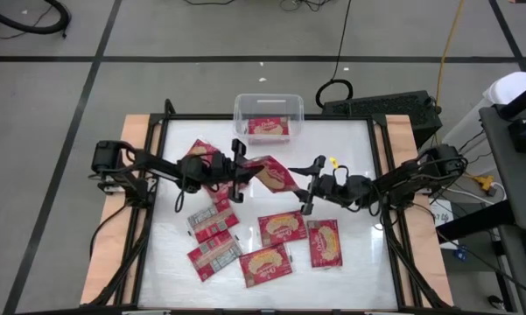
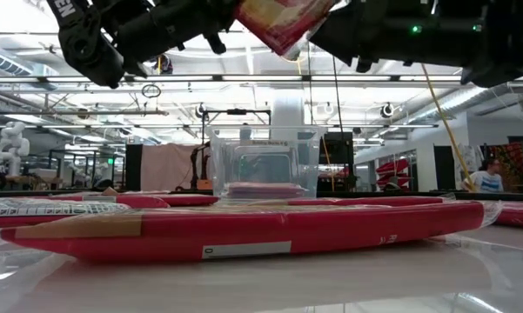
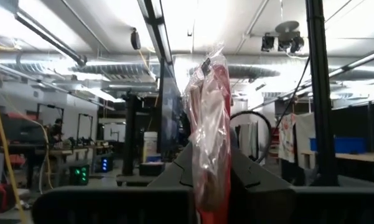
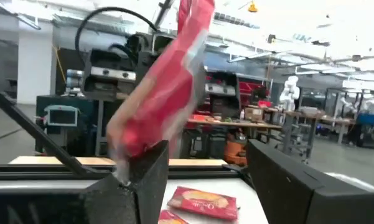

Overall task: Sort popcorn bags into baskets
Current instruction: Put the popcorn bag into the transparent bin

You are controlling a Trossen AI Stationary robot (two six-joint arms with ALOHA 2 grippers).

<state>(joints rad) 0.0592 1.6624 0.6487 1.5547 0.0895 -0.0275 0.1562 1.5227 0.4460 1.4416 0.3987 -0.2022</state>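
High view — the left gripper [image 1: 241, 166] is closed on one end of a raised popcorn bag [image 1: 271, 170] above mid-table; the right gripper [image 1: 303, 181], jaws spread, sits at the bag's other end. The clear basket [image 1: 269, 116] at the far edge holds one packet [image 1: 268, 128]; more packets [image 1: 283, 227] lie flat on the table [image 1: 350, 140] nearer the front.

Low view — the held bag [image 2: 284, 21] hangs from above; the basket [image 2: 264, 165] stands behind a packet [image 2: 244, 230] lying close to the camera.

Left wrist view — the bag [image 3: 210, 124] stands edge-on, pinched between the fingers.

Right wrist view — the bag [image 4: 168, 93] rests against one finger [image 4: 146, 180]; the other stands apart from it.
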